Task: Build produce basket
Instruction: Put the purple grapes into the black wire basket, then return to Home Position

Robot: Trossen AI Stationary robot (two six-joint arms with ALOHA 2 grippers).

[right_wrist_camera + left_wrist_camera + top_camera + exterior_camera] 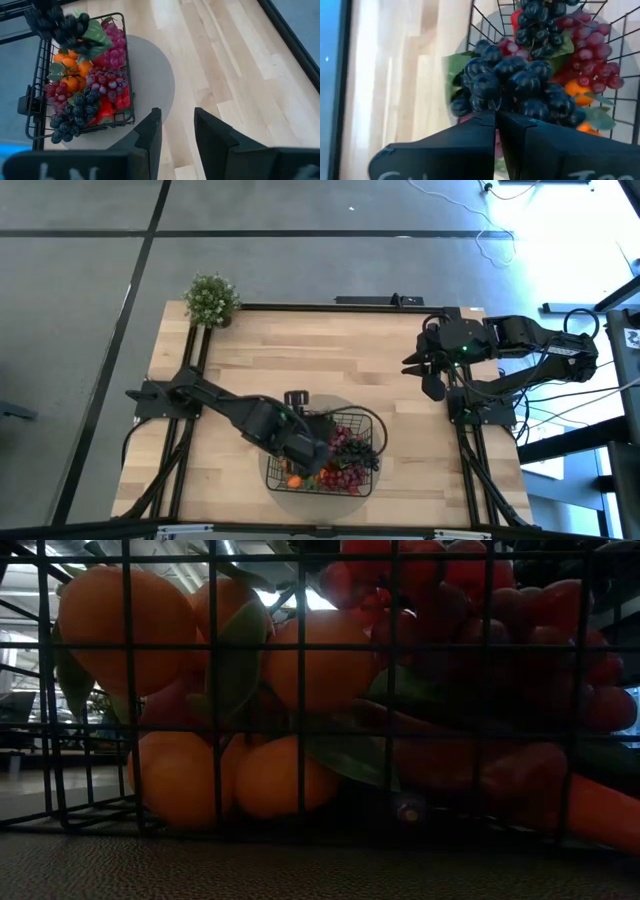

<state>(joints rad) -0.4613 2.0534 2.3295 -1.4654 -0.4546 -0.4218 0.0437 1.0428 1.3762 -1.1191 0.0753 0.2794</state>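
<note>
One dark grape bunch [512, 85] hangs pinched in the left gripper [496, 119] over the basket [365, 418]; released off-centre, it could roll off the heaped produce [90, 85]. Right gripper [177, 125] waits part-open, empty, near the worktop's right edge.

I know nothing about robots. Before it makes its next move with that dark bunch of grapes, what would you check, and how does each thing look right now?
1. Left gripper shut on the black grape bunch: ok, fingers pinched at the bunch's stem.
2. Bunch is over the basket: ok in the high view.
3. Room left inside: cannot tell; oranges, red grapes and red peppers already crowd it.
4. Basket sits on the grey mat: ok.
5. Right gripper out of the way: ok, open, empty, above bare table at its own side.
6. More produce outside the basket: none visible on the table.
</note>
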